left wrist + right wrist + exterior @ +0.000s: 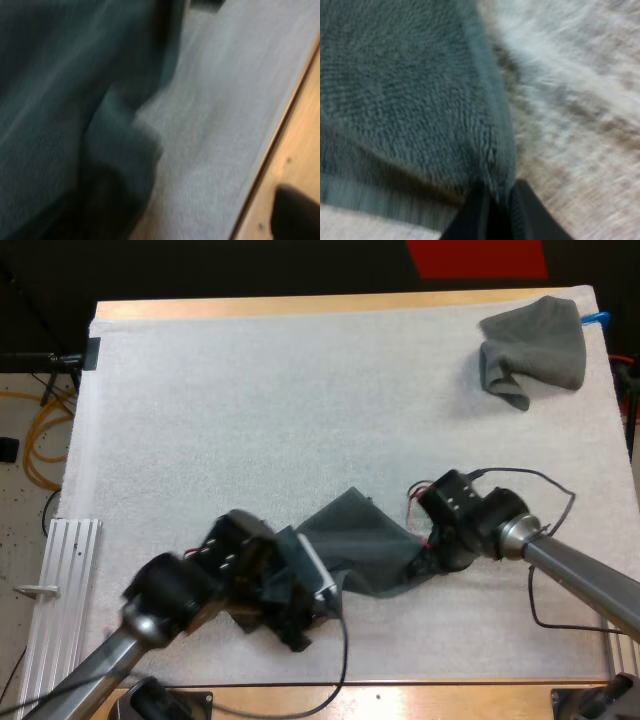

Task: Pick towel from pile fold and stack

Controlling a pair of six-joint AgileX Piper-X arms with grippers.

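Note:
A dark grey-green towel [365,540] is stretched between my two grippers near the front of the white mat [250,420]. My right gripper [418,562] holds its right end; in the right wrist view the gripper [500,212] is shut on the towel [410,100] at its edge, the black fingers [475,217] pinching the cloth. My left gripper [305,600] is at the towel's left end. There the towel [75,100] hangs in folds just above the mat [225,100], shut in the gripper.
A second crumpled towel [535,350] lies at the mat's far right corner. A metal rail [60,580] runs beside the mat's left edge. The table's wooden front edge [300,130] is close to the left gripper, with a dark object [297,215] on it.

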